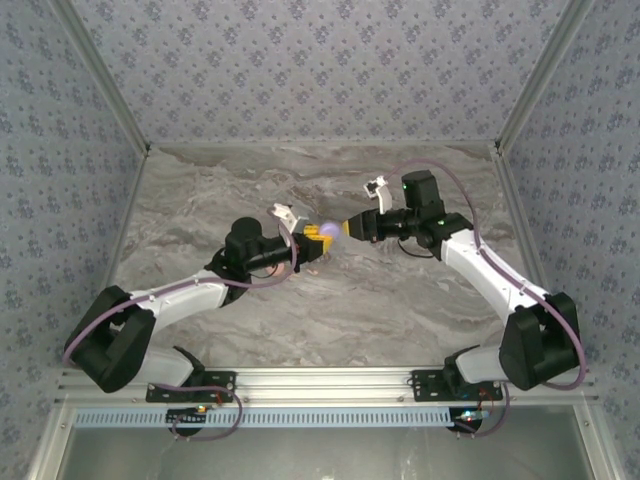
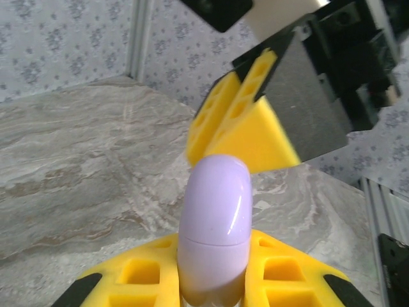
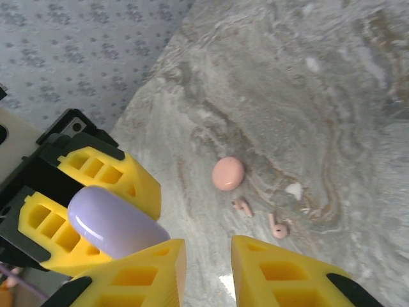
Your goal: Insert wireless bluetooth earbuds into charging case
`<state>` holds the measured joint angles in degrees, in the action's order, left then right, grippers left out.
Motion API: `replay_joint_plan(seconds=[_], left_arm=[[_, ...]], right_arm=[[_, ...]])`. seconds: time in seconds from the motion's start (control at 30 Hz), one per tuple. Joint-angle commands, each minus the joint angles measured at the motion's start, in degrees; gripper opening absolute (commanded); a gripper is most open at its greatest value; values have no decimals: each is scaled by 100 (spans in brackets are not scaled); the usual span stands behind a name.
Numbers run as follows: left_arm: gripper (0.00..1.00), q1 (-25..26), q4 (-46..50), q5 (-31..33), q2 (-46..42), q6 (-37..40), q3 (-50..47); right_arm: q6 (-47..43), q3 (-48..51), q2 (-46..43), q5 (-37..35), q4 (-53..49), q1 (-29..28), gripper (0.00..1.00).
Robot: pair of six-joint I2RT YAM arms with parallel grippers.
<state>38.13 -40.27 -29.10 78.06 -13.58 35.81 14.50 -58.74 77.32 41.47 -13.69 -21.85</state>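
Above marbled grey worktop: left hand clamps glossy lilac pill-shaped plastic case; right hand opens slightly, empty. Likely lid-opening step; next needs precise bite at seam

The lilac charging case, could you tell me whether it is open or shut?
Shut: the lilac charging case shows only a thin closed seam across it.
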Motion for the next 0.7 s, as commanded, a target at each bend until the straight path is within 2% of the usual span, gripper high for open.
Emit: replay_joint_plan(seconds=[0.0, 0.23, 0.53, 0.67], left_arm=[[14, -33, 249, 418, -45, -35, 241], [14, -185, 1351, 1347, 138, -418, 632], [15, -515, 2675, 1775, 932, -1025, 1510], [17, -650, 3695, 1887, 1563, -1360, 2318]], right_arm=[[-131, -23, -259, -687, -333, 6, 28], [-199, 18, -280, -1165, -601, 15, 30], [-89, 277, -369, -1506, -643, 36, 30], [-7, 460, -450, -1613, -632, 44, 31]])
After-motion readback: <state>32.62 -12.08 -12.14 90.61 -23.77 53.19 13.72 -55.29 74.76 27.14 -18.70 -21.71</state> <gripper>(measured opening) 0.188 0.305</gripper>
